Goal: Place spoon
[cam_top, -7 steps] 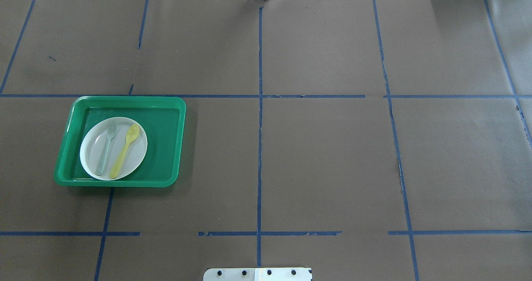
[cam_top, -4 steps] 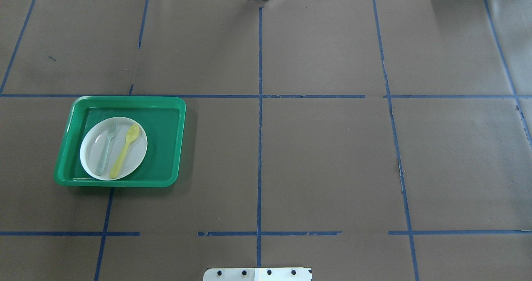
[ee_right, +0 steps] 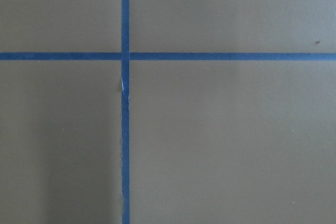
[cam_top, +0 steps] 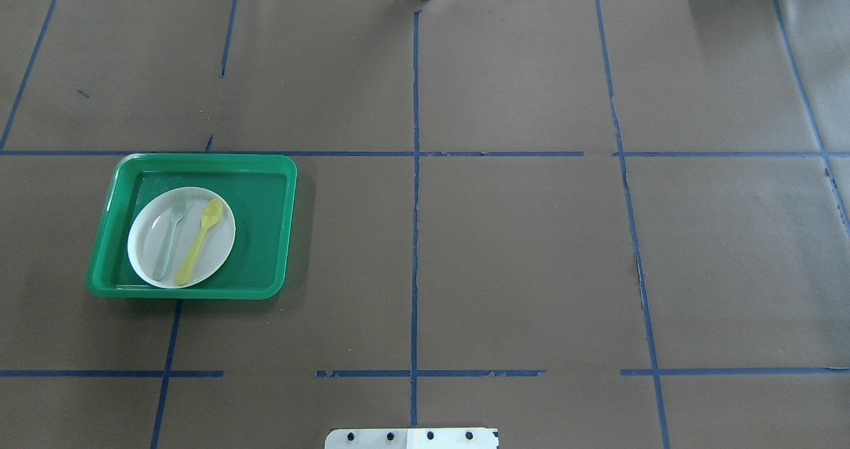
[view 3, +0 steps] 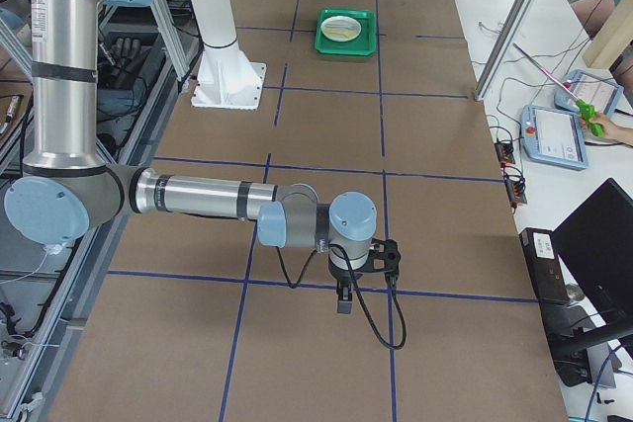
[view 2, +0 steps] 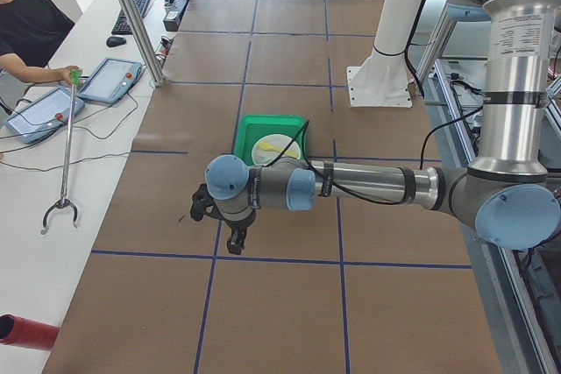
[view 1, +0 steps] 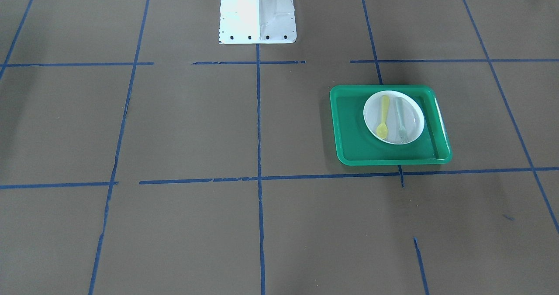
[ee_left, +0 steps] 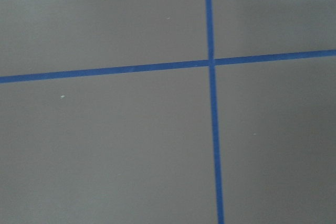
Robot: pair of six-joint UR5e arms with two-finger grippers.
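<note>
The yellow spoon (cam_top: 199, 240) lies on a white plate (cam_top: 216, 253) inside a green tray (cam_top: 265, 223), bowl toward the far side, beside a pale grey-green fork (cam_top: 169, 236). It also shows in the front-facing view (view 1: 383, 116). Neither gripper shows in the overhead or front-facing view. The left gripper (view 2: 237, 238) hangs over the brown table, apart from the tray (view 2: 250, 129). The right gripper (view 3: 341, 298) hangs over the table's other end, far from the tray (view 3: 346, 46). I cannot tell whether either is open or shut. Both wrist views show only table and blue tape.
Brown paper with blue tape lines (cam_top: 415, 236) covers the table. The robot's white base (view 1: 257, 15) stands at the near middle edge. An operator's table with tablets (view 2: 114, 81) and a grabber stick (view 2: 66, 155) runs along the far side.
</note>
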